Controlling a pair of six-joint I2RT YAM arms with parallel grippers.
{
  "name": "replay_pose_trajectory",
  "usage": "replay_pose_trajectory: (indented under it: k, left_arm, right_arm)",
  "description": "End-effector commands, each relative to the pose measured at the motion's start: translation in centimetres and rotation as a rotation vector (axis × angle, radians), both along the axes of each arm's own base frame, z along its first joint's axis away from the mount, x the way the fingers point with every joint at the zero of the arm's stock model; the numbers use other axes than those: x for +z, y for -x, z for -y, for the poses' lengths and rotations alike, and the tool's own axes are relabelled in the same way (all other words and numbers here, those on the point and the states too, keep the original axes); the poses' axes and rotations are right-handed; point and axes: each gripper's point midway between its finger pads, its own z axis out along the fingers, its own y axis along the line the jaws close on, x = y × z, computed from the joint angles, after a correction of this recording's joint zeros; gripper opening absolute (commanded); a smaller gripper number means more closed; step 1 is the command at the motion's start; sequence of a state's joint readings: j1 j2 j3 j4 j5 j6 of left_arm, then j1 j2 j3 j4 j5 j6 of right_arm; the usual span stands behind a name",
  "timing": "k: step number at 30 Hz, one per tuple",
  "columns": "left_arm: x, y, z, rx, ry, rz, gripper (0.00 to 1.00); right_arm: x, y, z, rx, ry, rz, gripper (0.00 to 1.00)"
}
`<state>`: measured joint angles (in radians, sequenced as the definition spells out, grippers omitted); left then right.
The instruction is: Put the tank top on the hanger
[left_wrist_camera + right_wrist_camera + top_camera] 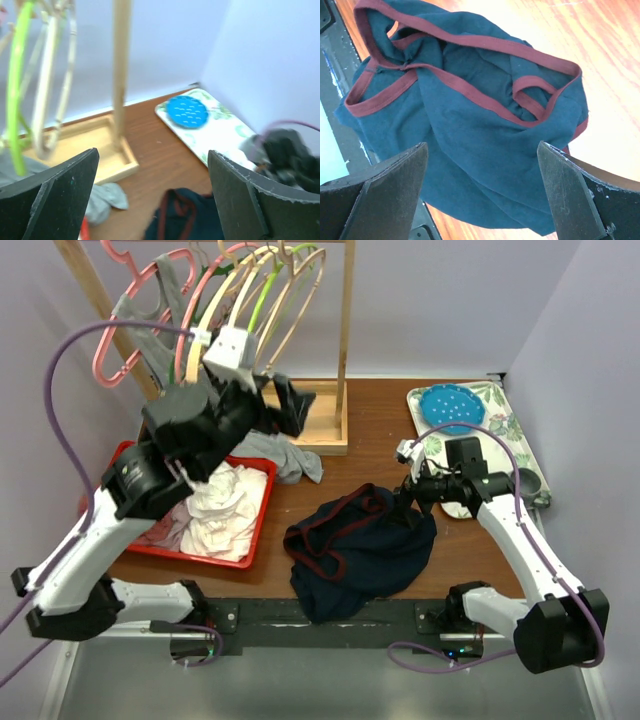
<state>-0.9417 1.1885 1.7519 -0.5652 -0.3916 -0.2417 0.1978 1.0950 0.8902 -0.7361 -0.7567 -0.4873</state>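
Two arms, and neither holds anything. From the top camera, the tank top (360, 545) lies crumpled on the table near the front edge. It is well apart from the hanger (316, 282), which hangs on the wooden rack (345, 340) at the back among other hangers. The left gripper (292, 403) is raised near the hangers, and the right gripper (408, 502) sits at the garment's upper right edge. In the left wrist view, the left gripper (152, 200) is spread wide with nothing between its fingers; the rack post and blurred hangers lie ahead. In the right wrist view, the right gripper (482, 195) is likewise released, poised over the bunched tank top (470, 115), not clamped on cloth. I judge the task barely begun: the hanger is not yet taken down and the top is neither gripped nor threaded.
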Motion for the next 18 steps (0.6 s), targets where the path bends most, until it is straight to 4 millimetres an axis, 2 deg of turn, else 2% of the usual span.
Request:
replay_pose_trajectory:
  k: [1,2,3,4,5,6,8,12,18]
  left_arm:
    - [2.9,-3.4,-0.6,0.052,-0.054,0.046,0.96]
    - [3.1,-3.9,-0.5,0.052,-0.058,0.039,0.95]
    - [4.7,-4.5,-1.4,0.074,-0.029,0.06,0.95]
    - [4.0,-5.5,-0.4,0.052,-0.034,0.034,0.95]
    - [3.9,-6.0,-0.4,0.052,-0.032,0.024,0.95]
    - [4.0,-6.9,-1.1,0.071,-0.022,0.021,0.94]
    - [3.9,-7.8,-0.9,0.05,0.001,0.01,0.93]
    - [3.6,-10.2,-2.5,0.076,0.026,-0.007,0.9]
    - [2.9,-11.4,-2.7,0.055,0.037,-0.034,0.85]
  right_arm:
    - [0.5,-0.1,-0.3,0.024,-0.04,0.029,0.95]
    - [0.5,-0.1,-0.2,0.023,-0.037,0.029,0.95]
    - [0.4,-0.1,-0.2,0.022,-0.034,0.029,0.95]
    - [0.4,-0.1,-0.2,0.023,-0.032,0.031,0.95]
    - [0.5,-0.1,-0.1,0.022,-0.031,0.034,0.95]
    - [0.5,-0.1,-0.1,0.023,-0.029,0.037,0.95]
    - [0.4,0.0,0.0,0.024,-0.028,0.035,0.95]
    - [0.4,-0.1,0.1,0.021,-0.022,0.042,0.95]
    - [0.2,-0.1,0.2,0.021,-0.016,0.037,0.95]
